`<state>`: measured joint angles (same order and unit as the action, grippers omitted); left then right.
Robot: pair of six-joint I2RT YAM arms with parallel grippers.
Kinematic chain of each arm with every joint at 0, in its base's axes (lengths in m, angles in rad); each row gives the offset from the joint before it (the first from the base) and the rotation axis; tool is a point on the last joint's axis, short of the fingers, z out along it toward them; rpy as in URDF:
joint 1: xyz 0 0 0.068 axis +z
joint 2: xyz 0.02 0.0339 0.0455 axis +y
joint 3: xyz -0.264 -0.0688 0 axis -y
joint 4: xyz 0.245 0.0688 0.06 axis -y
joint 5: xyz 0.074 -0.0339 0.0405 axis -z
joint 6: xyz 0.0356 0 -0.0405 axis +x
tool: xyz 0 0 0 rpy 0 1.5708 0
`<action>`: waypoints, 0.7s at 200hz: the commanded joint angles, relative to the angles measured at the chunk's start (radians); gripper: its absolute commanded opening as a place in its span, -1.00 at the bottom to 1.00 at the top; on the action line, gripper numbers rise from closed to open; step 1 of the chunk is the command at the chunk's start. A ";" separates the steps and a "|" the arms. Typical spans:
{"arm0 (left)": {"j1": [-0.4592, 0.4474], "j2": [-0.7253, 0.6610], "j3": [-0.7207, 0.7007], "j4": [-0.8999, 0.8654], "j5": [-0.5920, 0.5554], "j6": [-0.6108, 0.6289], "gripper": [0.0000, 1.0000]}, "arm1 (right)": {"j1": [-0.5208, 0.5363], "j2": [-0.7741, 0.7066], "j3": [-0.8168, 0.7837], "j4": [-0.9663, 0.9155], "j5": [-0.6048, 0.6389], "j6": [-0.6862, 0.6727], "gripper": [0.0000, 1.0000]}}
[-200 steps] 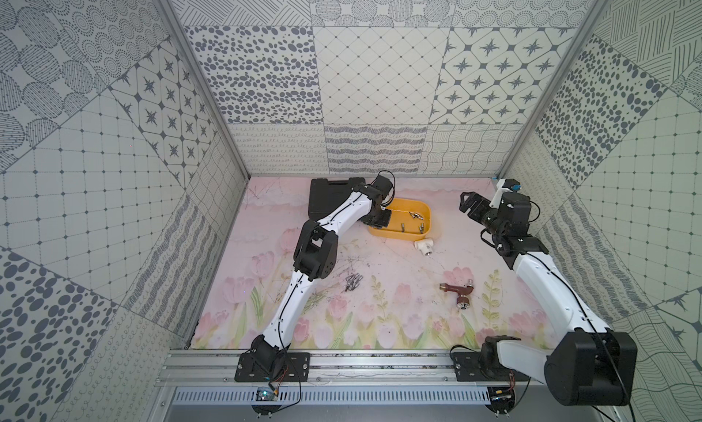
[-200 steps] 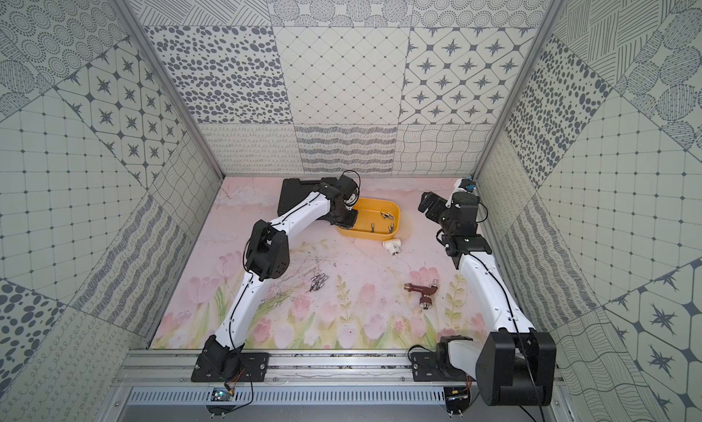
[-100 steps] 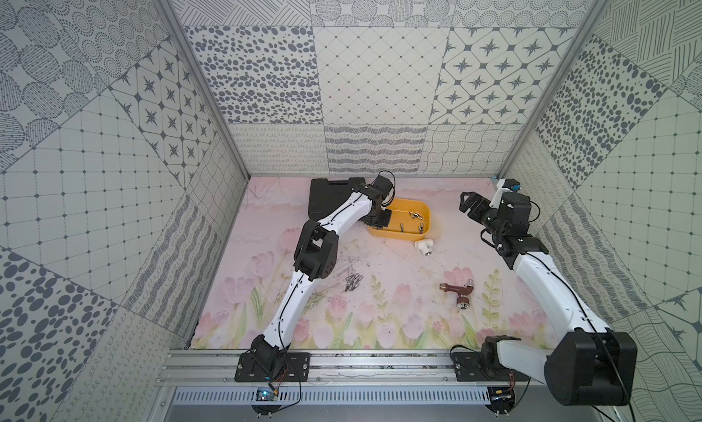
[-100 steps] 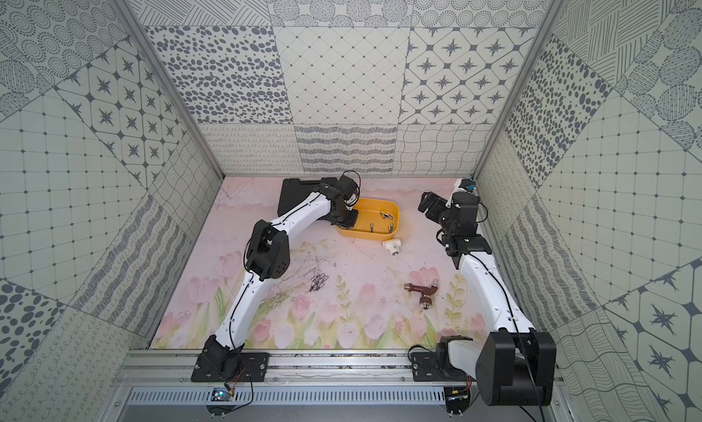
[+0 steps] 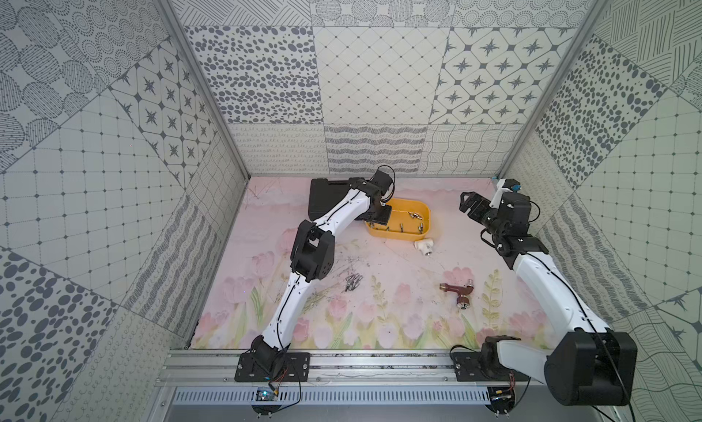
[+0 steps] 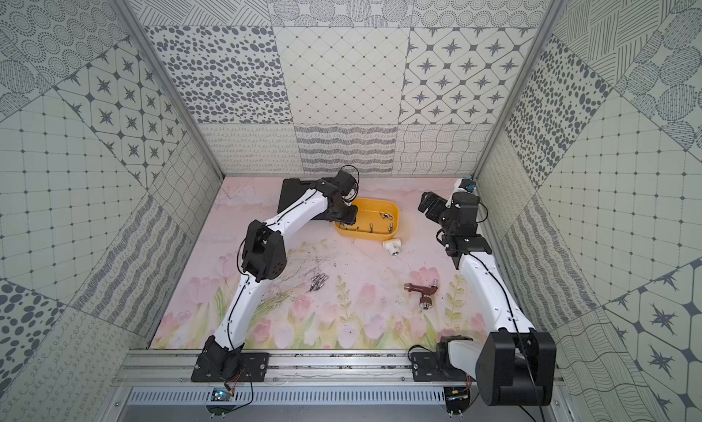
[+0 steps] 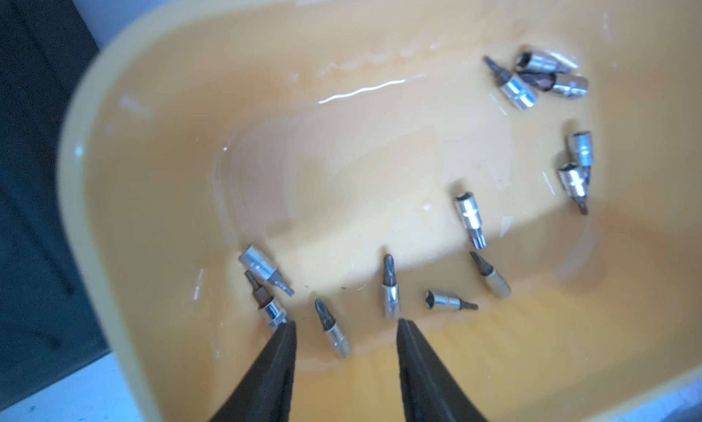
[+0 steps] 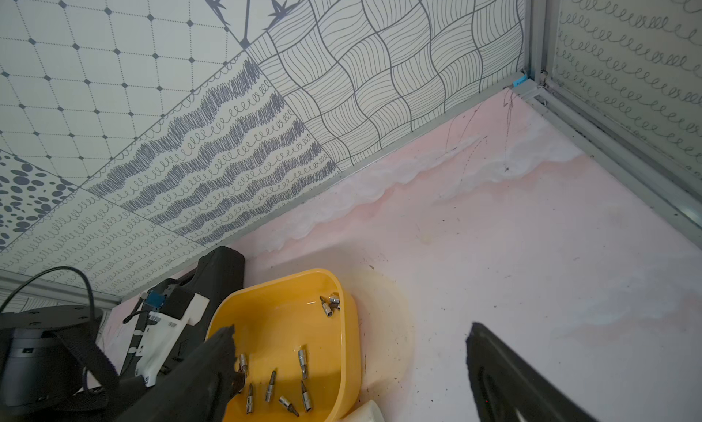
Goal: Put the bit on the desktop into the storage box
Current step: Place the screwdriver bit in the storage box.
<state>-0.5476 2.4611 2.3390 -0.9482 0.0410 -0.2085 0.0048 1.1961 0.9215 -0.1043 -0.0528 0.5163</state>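
Over storage box (image 7: pixel 78 162), 9 o'clock end: my L gripper (image 7: pixel 345 324) part-spread, empty; bit (image 7: pixel 335 334) below, betw tips. R gripper (image 5: pixel 469 205) spread wide, empty, 3 o'clock of box.

Shallow yellow plastic storage box (image 7: pixel 114 219): glossy, smooth, reflective. Short steel bits (image 7: pixel 390 287) inside: bright polished metal, dark tips. Black plastic tool case (image 5: pixel 324 196): matt. Pink floral printed surface (image 5: pixel 399 260): matt, scuffed.

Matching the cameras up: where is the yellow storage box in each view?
Both top views: storage box far centre, beside the black case.
Left wrist: fills most of the picture.
Right wrist: at the lower edge, left of centre.
Shared landmark: that black case.
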 commanded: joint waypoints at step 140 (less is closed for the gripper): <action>0.050 -0.894 -0.910 0.353 -0.045 -0.068 0.77 | 0.015 -0.034 0.049 -0.118 -0.314 -0.142 0.93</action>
<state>-0.5350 1.7302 1.6047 -0.7338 0.0181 -0.2333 0.0055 1.1954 0.9237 -0.1703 -0.3023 0.4385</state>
